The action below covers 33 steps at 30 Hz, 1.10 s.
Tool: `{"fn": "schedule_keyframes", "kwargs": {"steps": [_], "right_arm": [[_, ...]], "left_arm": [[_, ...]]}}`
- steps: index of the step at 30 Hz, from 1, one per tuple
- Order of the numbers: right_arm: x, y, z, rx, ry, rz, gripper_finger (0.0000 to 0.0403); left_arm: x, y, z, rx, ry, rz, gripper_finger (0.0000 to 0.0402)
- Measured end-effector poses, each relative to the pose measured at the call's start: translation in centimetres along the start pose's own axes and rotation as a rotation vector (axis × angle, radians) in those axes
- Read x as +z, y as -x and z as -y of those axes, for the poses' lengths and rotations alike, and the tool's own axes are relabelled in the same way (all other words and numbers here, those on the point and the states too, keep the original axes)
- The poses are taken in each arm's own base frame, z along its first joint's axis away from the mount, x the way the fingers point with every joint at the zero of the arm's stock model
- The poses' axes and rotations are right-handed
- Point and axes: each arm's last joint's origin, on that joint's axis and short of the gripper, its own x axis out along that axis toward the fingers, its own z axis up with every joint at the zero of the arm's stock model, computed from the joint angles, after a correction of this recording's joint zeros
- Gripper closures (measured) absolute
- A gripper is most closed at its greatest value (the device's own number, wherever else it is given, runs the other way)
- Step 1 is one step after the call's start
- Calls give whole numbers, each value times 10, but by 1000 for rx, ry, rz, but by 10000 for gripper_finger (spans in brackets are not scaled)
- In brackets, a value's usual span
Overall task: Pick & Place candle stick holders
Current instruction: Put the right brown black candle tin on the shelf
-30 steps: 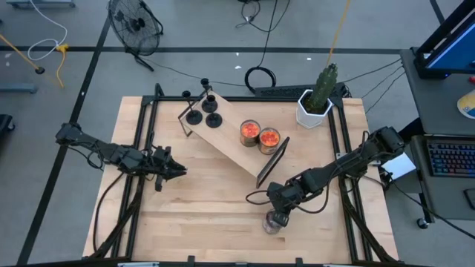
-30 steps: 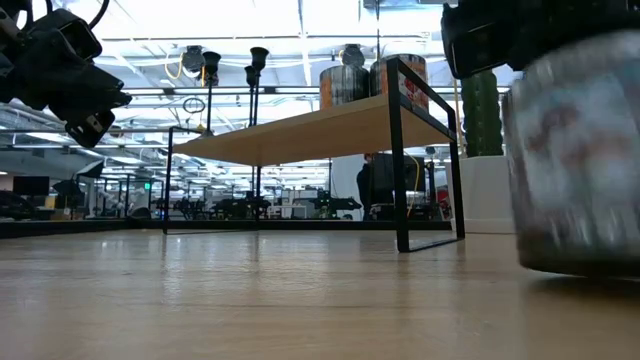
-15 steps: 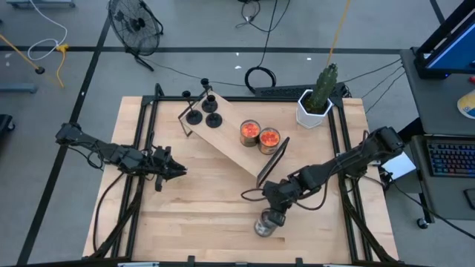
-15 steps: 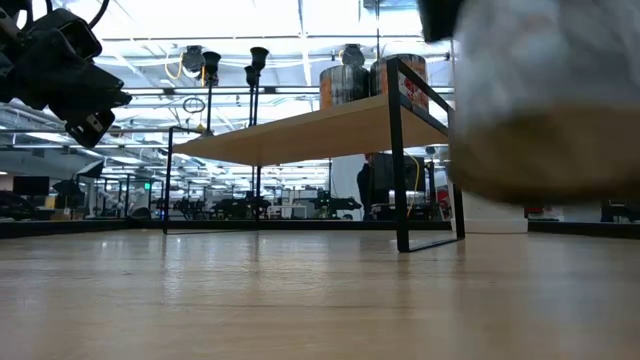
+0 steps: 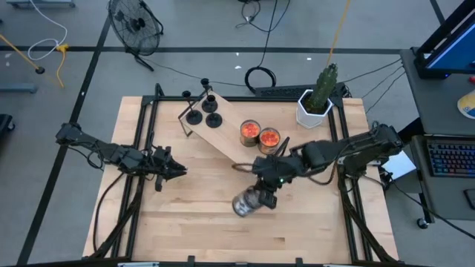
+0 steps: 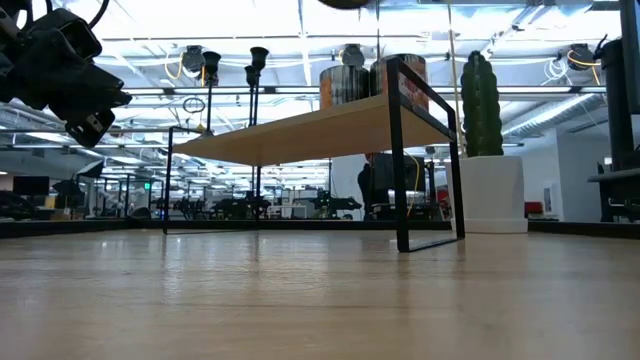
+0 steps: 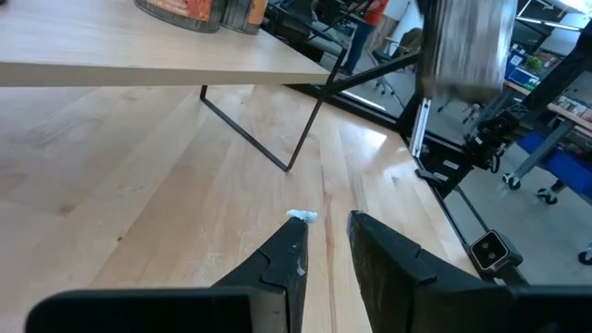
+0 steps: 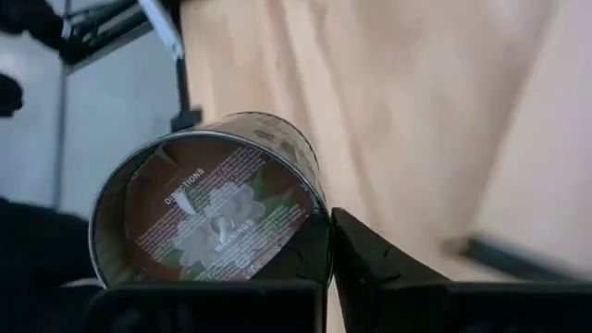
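In the high view the right pincer (image 5: 257, 199) sits just below the middle of the frame, above the wooden tabletop (image 5: 185, 222), and it grips the silvery cup (image 5: 245, 202), which points toward the lower left of the picture. The right wrist view shows the same grasp from close by: the silvery cup (image 8: 217, 215) fills the lower left of that frame, lying on its side with a printed label visible on its round end, and a dark finger (image 8: 370, 264) presses against its wall. In the left wrist view the cup (image 7: 467, 46) hangs in the upper right, clear of the tabletop.

The low wooden shelf (image 5: 234, 144) on thin black legs stands slanted across the upper middle of the high view. Three black candle stick holders (image 5: 204, 107) stand at its upper left end, and two orange glass cups (image 5: 260, 135) stand side by side near its lower right end, just above the right arm's wrist. In the low view the orange cups (image 6: 375, 78) show at the shelf's near right end.

The left pincer (image 5: 177, 170) waits at the left middle of the high view, over the tabletop and well apart from the shelf; the left wrist view shows its fingers (image 7: 282, 268) nearly together, holding nothing.

A white pot with a cactus (image 5: 318, 100) stands at the tabletop's upper right corner.
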Motion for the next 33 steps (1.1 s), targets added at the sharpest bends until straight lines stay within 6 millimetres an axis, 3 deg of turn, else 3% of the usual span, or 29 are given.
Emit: {"fn": "schedule_keyframes", "kwargs": {"steps": [7, 15, 19, 27, 33], "right_arm": [[36, 47, 5, -122, 105, 171, 402], [65, 77, 36, -202, 101, 234, 403], [66, 79, 53, -232, 84, 174, 403], [70, 39, 69, -228, 125, -24, 403], [79, 29, 84, -284, 152, -111, 403]], "left_arm": [[0, 0, 0, 0, 0, 0, 314], [0, 0, 0, 0, 0, 0, 314], [0, 0, 0, 0, 0, 0, 314], [0, 0, 0, 0, 0, 0, 314], [0, 0, 0, -1, 0, 1, 314]]}}
